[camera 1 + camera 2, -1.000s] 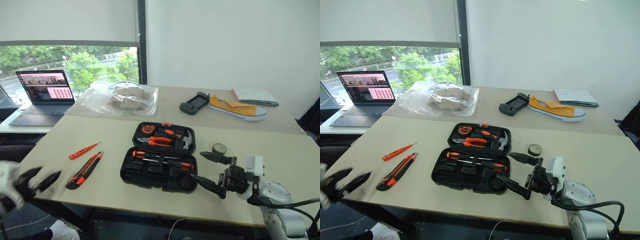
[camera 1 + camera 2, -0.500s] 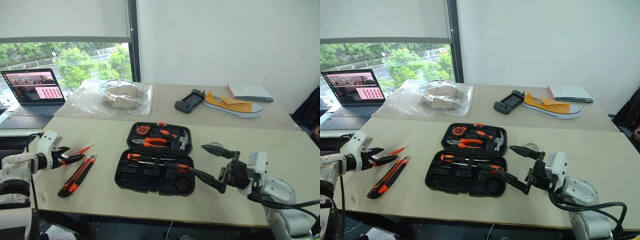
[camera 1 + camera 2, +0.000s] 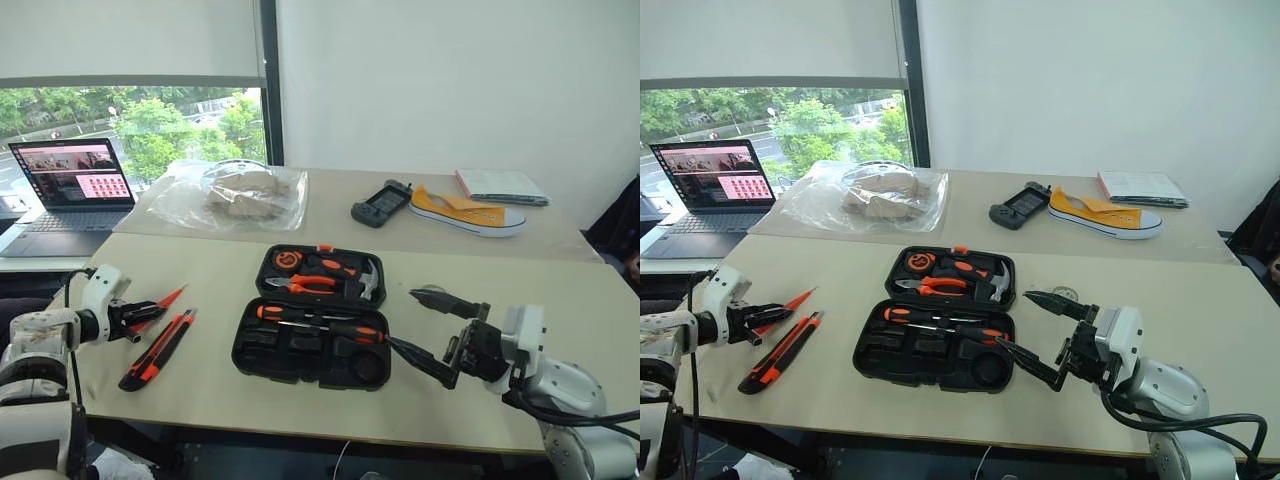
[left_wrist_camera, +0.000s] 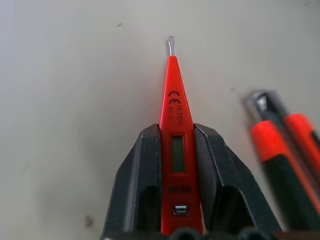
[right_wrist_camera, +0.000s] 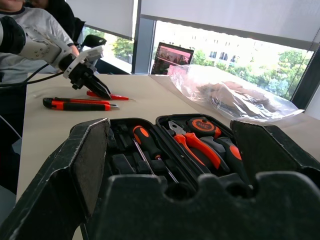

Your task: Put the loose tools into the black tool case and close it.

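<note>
One slim, light, stiff tester screwdriver (image 4: 176, 150) clamped mid-body between left fingers (image 4: 135, 185); slippery plastic, likely. Right gripper (image 3: 432, 330) fingers wide, empty.

White wall (image 3: 450, 80), window (image 3: 130, 125), beige tables (image 3: 560, 300)

Tester screwdriver (image 4: 177, 150) butt cut off by frame edge, utility knife (image 4: 285, 155) blurred and cropped

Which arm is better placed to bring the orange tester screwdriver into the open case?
Left. Its gripper is shut on the tester screwdriver. The right gripper hangs open beside the tool case.
</note>
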{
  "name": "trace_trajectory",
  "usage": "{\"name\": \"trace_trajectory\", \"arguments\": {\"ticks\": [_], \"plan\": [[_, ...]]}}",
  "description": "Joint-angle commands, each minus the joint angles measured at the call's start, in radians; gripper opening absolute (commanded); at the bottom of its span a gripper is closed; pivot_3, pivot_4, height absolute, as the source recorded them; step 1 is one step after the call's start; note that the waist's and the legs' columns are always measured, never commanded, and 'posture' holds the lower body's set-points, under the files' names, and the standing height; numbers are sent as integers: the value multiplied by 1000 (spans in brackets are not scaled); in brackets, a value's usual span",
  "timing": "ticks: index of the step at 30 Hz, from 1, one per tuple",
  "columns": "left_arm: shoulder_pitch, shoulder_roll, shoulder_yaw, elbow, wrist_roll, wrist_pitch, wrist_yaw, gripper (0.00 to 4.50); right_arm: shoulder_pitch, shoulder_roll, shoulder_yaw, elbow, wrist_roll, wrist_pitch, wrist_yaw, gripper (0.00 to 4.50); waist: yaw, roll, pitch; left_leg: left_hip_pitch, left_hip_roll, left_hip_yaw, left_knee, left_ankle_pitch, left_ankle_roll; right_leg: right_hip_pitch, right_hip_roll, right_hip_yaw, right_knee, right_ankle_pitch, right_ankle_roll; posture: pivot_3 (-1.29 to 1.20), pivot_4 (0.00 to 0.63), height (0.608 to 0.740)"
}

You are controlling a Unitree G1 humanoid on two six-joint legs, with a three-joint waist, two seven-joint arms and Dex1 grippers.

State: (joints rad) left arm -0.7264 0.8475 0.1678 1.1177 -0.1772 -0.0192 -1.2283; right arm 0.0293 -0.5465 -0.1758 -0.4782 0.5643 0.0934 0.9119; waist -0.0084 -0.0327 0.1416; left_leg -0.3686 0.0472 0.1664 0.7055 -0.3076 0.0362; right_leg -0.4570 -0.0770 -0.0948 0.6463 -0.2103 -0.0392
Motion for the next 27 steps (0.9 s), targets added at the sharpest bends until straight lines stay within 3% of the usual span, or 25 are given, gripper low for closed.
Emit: {"name": "trace_trajectory", "arguments": {"ticks": [1,4,7,11,18,27], "plan": [[-43,-12,1,-225,-100,-8,-233,476,27,-31,-65,-51,44,5,-2,4500,6,-2,0,0,0,0,0,0,0,0,0,-1,0,0,0,0,150,740],[-7,-19,-137,-476,-86,-4,-367,476,63,-54,-88,-51,57,7,13,4500,15,-2,1,-2,0,0,4,-1,1,0,0,-1,0,0,0,0,150,740],[25,1,-267,-630,-76,36,-386,476,81,-68,-88,-47,61,4,23,4500,18,-2,0,0,-1,0,6,-2,3,2,0,1,0,-1,1,0,150,740],[-18,-106,-350,-737,-7,33,-350,476,95,-63,-81,-60,72,13,12,4500,13,-2,0,0,0,0,6,-2,3,2,1,4,1,-1,2,0,150,740],[-62,-179,-460,-661,148,-60,-272,476,127,-55,-72,-91,62,12,-9,4500,12,-2,0,0,0,-1,7,-2,3,2,2,5,1,-2,3,0,150,740],[-79,-241,-523,-672,215,18,-238,476,165,-51,-82,-127,57,4,-36,4500,20,-2,0,-1,-1,-1,8,-3,6,2,1,5,1,-1,3,0,150,740]]}}
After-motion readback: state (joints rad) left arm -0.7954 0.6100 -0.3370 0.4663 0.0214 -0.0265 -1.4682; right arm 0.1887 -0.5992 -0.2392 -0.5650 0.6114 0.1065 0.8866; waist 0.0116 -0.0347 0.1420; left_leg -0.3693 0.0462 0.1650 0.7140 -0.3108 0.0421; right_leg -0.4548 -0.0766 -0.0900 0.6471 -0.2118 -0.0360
